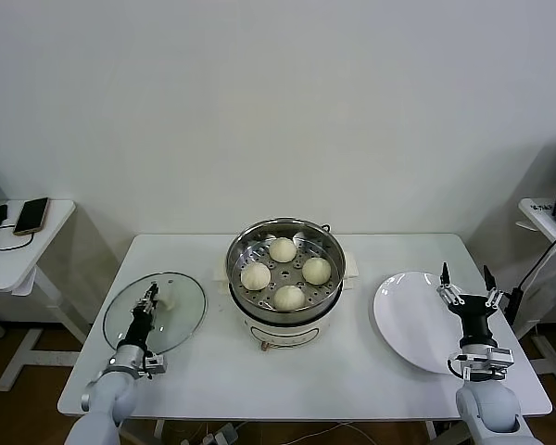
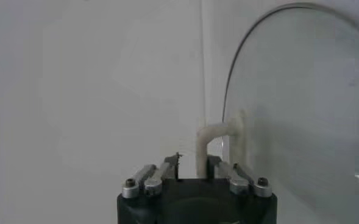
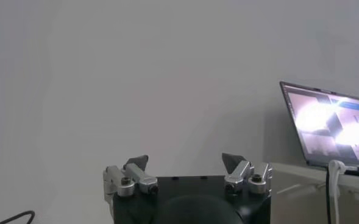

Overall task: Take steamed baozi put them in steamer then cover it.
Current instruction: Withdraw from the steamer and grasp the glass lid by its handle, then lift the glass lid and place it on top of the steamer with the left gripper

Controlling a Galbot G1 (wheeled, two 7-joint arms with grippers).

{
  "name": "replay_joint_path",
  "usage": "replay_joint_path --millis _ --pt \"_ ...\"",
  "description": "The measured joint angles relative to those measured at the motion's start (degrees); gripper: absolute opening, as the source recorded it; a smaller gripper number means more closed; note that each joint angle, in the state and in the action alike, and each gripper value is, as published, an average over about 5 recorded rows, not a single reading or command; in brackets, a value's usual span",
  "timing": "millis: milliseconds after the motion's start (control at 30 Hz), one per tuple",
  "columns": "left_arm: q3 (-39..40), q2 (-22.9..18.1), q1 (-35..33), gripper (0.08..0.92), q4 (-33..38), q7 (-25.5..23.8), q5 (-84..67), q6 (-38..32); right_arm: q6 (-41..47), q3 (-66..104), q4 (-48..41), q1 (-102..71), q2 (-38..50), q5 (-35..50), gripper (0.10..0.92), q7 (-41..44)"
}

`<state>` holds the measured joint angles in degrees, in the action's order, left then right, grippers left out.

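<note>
Cover [image 1: 155,313] flat on table, left pincer [image 1: 150,298] closing on its handle [image 2: 219,141]; right pincer [image 1: 466,286] wide.

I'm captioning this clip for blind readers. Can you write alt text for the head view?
Four buns sit in an open steamer at the middle of a white table. The left gripper is closing on the handle of a glass lid lying flat, while the right gripper is open over an empty plate.

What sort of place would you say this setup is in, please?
Probably a lab or office test room, not a kitchen: a steamer on a plain white table, bare walls, a laptop on a side desk, and a phone charging on another.
</note>
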<state>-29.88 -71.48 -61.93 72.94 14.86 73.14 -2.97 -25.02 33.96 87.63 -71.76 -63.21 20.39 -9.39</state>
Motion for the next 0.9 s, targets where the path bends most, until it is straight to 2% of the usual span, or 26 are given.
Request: replay_joint_path --millis 267,567,767,900 --pt "-1.52 2.07 -2.5 0.19 9.97 -2.44 -3.67 2.13 -0.22 -0.08 -0.12 0.31 -0.63 -0.26 0.823 0.06" --pt "-1.13 4.84 -4.83 0.19 27.96 -7.46 -8.08 7.14 0.09 0.02 0.24 0.84 -1.04 -0.36 0.823 -0.13" --pt "4.1 4.7 -4.36 0.19 40.39 -12.92 -9.1 13.64 0.43 0.36 0.37 1.03 -1.01 -0.36 0.823 -0.38" --pt "10.73 3.23 -2.81 0.19 44.8 -16.45 -8.64 18.59 0.5 0.67 0.06 1.24 -1.18 -0.35 0.823 -0.43"
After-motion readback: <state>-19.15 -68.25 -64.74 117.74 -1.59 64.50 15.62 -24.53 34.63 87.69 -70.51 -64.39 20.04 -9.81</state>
